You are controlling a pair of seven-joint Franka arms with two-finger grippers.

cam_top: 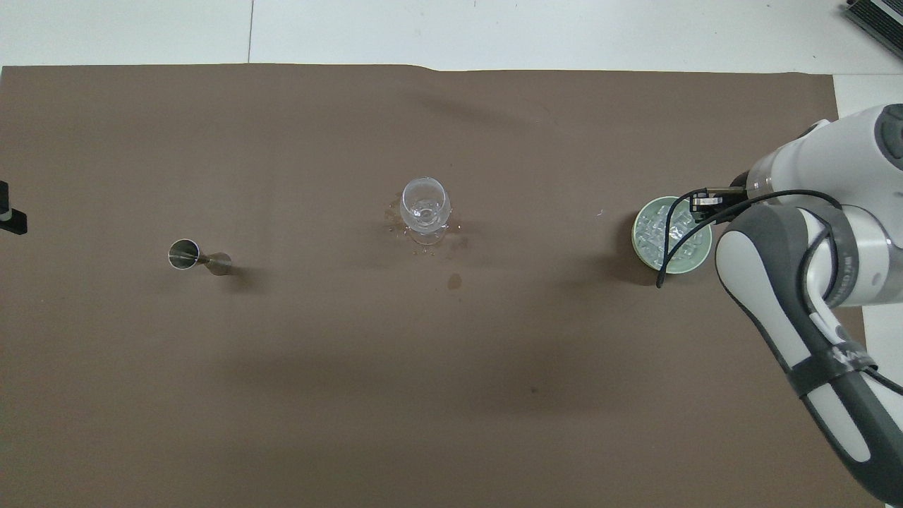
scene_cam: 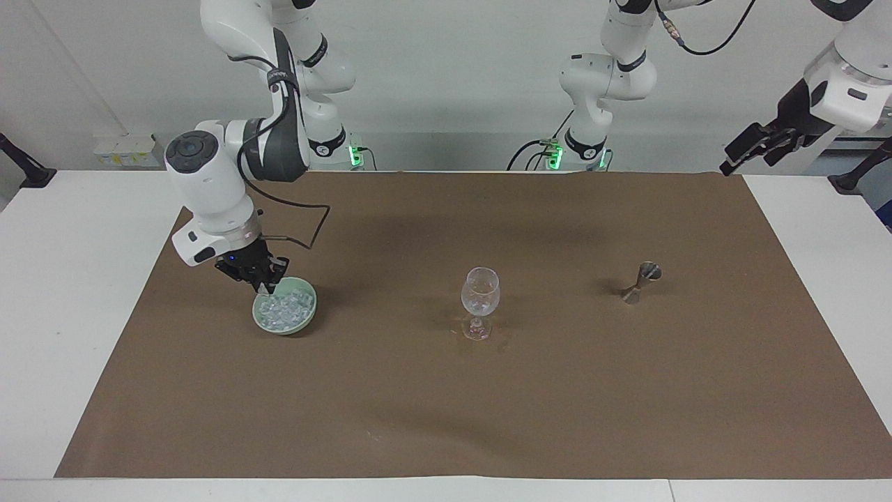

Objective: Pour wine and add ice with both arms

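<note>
A pale green bowl (scene_cam: 309, 312) (cam_top: 638, 240) holds a heap of ice (scene_cam: 281, 310) (cam_top: 667, 227) at the right arm's end of the brown mat. My right gripper (scene_cam: 263, 284) (cam_top: 705, 202) hangs just above the bowl's rim, shut, with a small pale chunk at its tips. A clear stemmed glass (scene_cam: 480, 291) (cam_top: 425, 203) stands mid-mat and looks nearly empty. No wine shows. A steel jigger (scene_cam: 641, 281) (cam_top: 197, 257) stands toward the left arm's end. My left gripper (scene_cam: 744, 155) is open and empty, raised high over the mat's corner at that end.
Wet spots and a small stain (cam_top: 455, 281) mark the brown mat (scene_cam: 446, 404) around the glass's foot. White tabletop (scene_cam: 77, 279) borders the mat at both ends. Only a black tip of the left gripper (cam_top: 10, 217) shows at the overhead view's edge.
</note>
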